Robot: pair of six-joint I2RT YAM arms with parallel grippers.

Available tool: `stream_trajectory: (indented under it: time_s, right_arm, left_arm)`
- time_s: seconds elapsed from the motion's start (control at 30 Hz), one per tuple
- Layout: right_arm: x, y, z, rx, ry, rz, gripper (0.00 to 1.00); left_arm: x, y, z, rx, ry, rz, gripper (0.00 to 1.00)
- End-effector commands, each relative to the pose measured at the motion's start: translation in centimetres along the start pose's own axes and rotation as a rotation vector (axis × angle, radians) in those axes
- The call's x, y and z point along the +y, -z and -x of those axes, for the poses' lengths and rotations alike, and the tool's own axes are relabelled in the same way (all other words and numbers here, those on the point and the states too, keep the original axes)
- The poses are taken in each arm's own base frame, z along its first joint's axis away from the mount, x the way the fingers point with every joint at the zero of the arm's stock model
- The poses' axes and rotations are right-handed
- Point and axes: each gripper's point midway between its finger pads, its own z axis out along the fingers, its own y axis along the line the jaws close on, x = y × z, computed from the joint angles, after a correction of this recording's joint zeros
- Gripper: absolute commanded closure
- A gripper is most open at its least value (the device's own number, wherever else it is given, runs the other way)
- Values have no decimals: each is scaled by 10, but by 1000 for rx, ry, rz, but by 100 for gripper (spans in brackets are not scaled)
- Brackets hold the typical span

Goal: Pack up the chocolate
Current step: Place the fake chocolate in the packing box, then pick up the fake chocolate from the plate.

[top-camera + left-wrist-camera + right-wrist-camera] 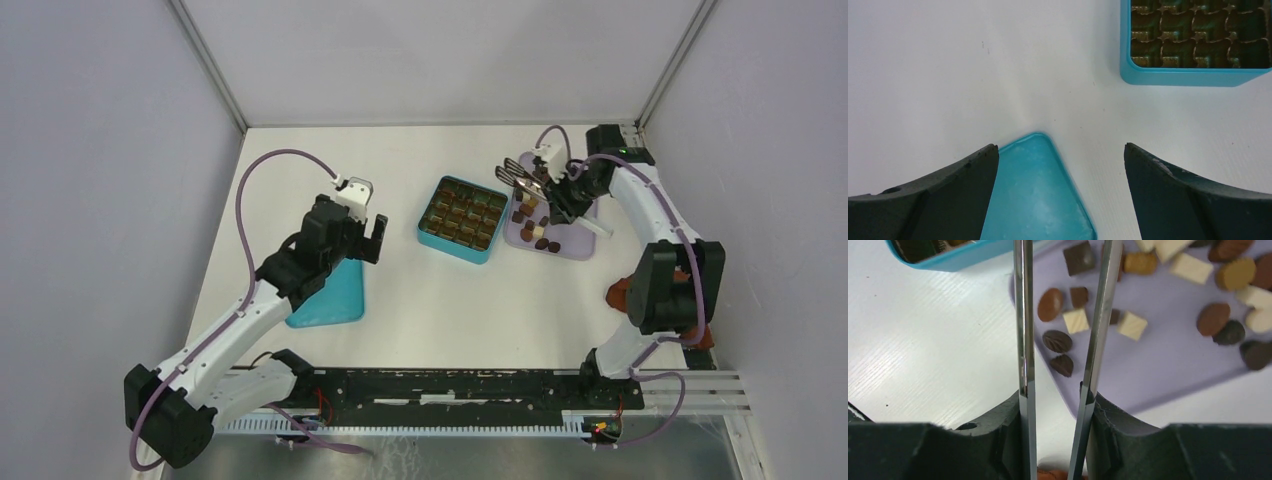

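Note:
Several small chocolate pieces (532, 232), dark brown, mid brown and cream-white, lie scattered on a lavender board (572, 243). They show close up in the right wrist view (1058, 341). My right gripper (558, 205) (1053, 400) is shut on metal tongs (525, 183) (1023, 340). The tongs' arms stand slightly apart above the board's near-left pieces, and their tips are out of the wrist view. The open teal box (462, 218) (1198, 76), with a gold-brown grid of compartments, sits left of the board. My left gripper (372, 238) (1060, 150) is open and empty.
The teal lid (330, 295) (1038, 200) lies flat under my left gripper, one corner between the fingers. A reddish-brown cloth (620, 295) lies by the right arm's elbow. The enclosure walls stand close on the left, right and back.

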Motion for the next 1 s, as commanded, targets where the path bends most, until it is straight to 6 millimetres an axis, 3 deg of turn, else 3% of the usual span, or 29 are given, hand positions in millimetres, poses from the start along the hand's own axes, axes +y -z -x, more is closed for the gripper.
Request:
stream_trajectory:
  time_s: [0.0, 0.2, 0.33, 0.47, 0.7, 0.97]
  right_arm:
    - [-20, 30, -29, -86, -80, -47, 58]
    - [-43, 39, -104, 18, -164, -121, 58]
    - [-47, 36, -139, 60, -226, -112, 58]
    - [-52, 34, -165, 122, -260, -136, 58]
    - [-65, 32, -179, 171, -301, -156, 58]
    - [-91, 30, -176, 192, -352, -165, 58]
  left_arm:
    - [-13, 12, 30, -103, 70, -86, 0]
    - [-37, 29, 46, -140, 168, -232, 0]
    - [-40, 29, 33, -105, 170, -248, 0]
    - [-32, 26, 19, -61, 125, -199, 0]
    - [-26, 15, -4, -5, 96, -156, 0]
    - [-25, 17, -2, -11, 96, -149, 0]
